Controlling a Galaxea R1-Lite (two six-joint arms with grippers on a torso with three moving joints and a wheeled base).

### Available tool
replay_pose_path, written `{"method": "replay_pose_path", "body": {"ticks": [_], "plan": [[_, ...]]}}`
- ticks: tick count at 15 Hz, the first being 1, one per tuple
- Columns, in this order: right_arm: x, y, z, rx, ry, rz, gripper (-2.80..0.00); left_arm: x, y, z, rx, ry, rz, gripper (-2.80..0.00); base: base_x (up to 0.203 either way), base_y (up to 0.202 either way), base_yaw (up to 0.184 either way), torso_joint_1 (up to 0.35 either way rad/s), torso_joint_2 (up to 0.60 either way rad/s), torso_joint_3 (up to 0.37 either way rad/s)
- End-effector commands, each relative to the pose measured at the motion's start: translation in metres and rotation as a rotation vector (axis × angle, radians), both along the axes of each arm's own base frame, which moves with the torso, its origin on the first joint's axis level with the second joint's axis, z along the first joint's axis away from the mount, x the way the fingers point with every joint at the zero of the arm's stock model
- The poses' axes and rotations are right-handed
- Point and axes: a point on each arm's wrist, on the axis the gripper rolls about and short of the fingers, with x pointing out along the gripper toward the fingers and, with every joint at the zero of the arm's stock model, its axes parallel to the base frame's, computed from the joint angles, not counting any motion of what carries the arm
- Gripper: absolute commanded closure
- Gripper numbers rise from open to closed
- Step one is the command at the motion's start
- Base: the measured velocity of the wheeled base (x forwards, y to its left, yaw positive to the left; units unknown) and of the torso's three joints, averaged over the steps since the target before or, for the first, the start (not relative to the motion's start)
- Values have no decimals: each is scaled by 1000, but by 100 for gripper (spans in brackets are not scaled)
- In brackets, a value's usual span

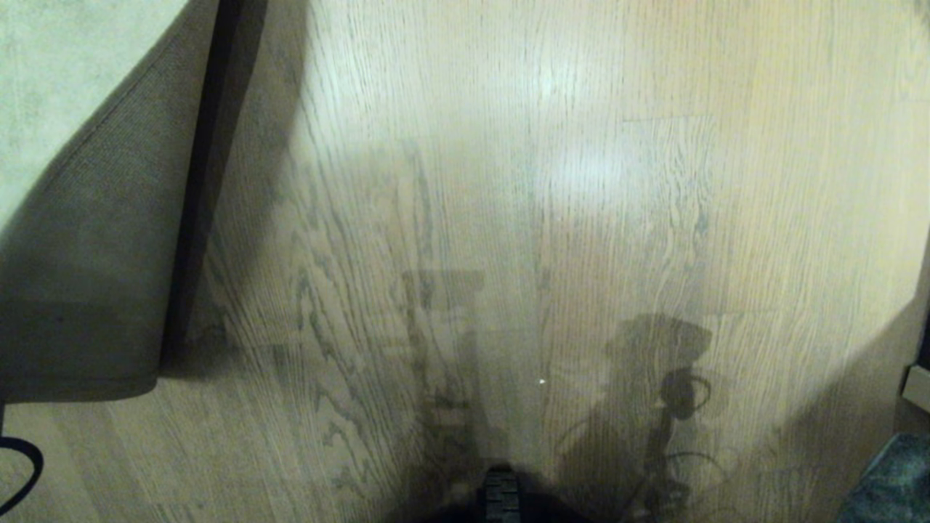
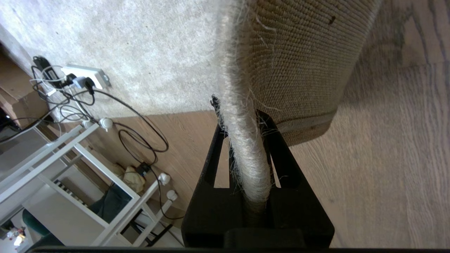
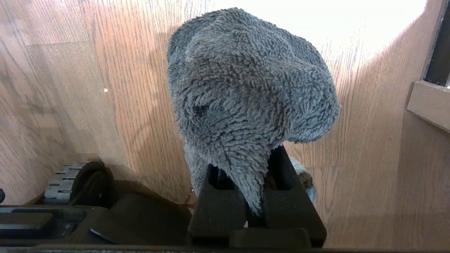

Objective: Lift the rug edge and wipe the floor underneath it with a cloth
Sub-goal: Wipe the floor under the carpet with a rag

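**Rug edge clamped and raised, cloth held off the planks**

The rug edge (image 2: pixel 242 147) is pinched between the jaws of the left gripper (image 2: pixel 242 116), its woven backing (image 1: pixel 109 240) folded up off the floor (image 1: pixel 545 218). The cloth (image 3: pixel 242 88) is clenched in the right gripper (image 3: pixel 246 168), above bare planks beside the wheeled base (image 3: pixel 70 182).

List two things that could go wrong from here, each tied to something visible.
1. The left gripper pinches only the fraying border of the pale grey-beige rug edge; it could slip and fall over the oak-look plank floor.
2. The dark grey fluffy cloth bunches loosely above the right gripper and might pull free while wiping.
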Motion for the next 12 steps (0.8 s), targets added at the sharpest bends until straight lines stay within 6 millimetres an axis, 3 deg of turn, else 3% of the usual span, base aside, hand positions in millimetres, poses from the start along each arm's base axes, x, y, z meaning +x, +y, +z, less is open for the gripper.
{"method": "replay_pose_path", "body": {"ticks": [1, 6, 12], "plan": [[0, 0, 0, -1, 2, 1, 0, -4, -3, 0, 10, -8, -2, 0, 0, 0, 0, 0, 0, 0], [0, 0, 0, -1, 0, 0, 0, -9, -7, -3, 7, -5, -2, 0, 1, 20, -1, 0, 0, 0], [0, 0, 0, -1, 2, 1, 0, -7, -6, -4, -14, -6, 5, 0, 1, 187, -2, 2, 3, 1]]}}
